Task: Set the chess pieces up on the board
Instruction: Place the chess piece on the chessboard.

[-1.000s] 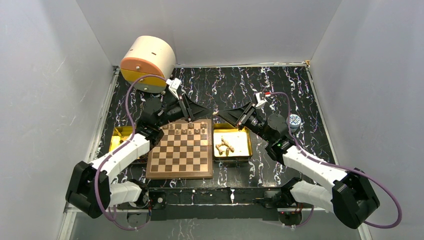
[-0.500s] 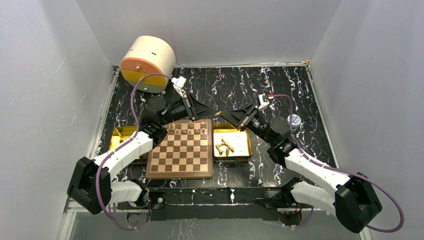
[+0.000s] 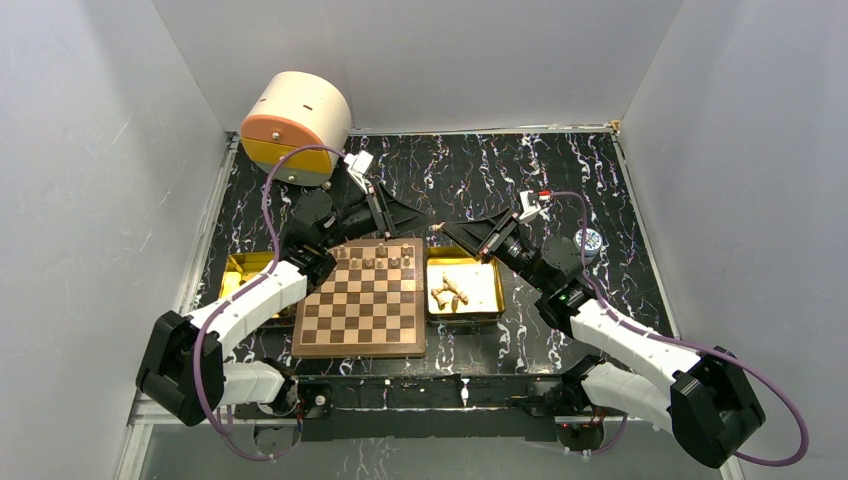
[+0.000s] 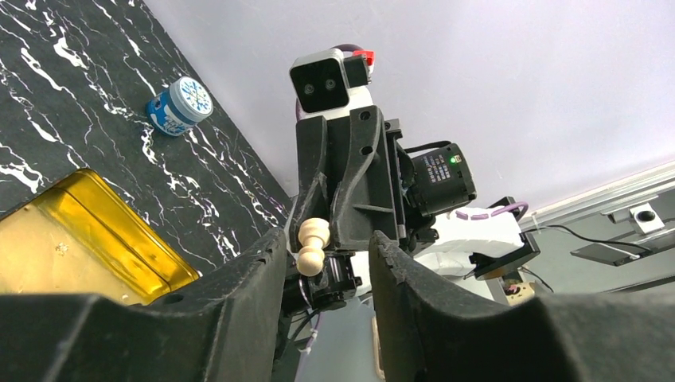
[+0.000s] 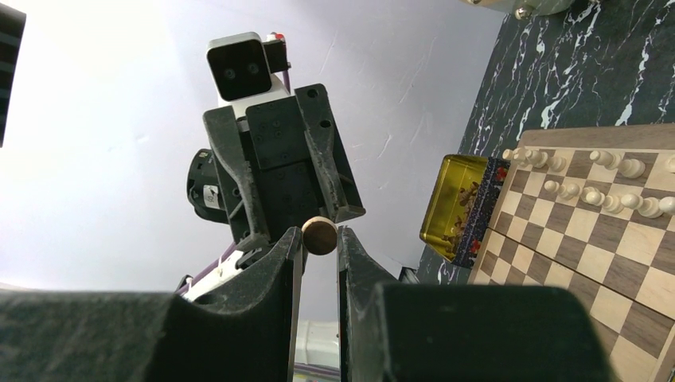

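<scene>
My right gripper is shut on a light tan pawn and holds it in the air past the far right corner of the board. In the right wrist view the pawn's round base sits pinched between my fingers. My left gripper faces it tip to tip, open. In the left wrist view the pawn lies between my open fingers, close to the left one, touching neither that I can see. Several pieces stand on the board's two far rows, also in the right wrist view.
A gold tray right of the board holds several loose pieces. Another gold tray lies left of the board. A cream and orange round case stands at the back left. A small blue-white jar stands at the right.
My left gripper has barely moved and still faces the right gripper. The right gripper has shifted slightly, still holding the pawn.
</scene>
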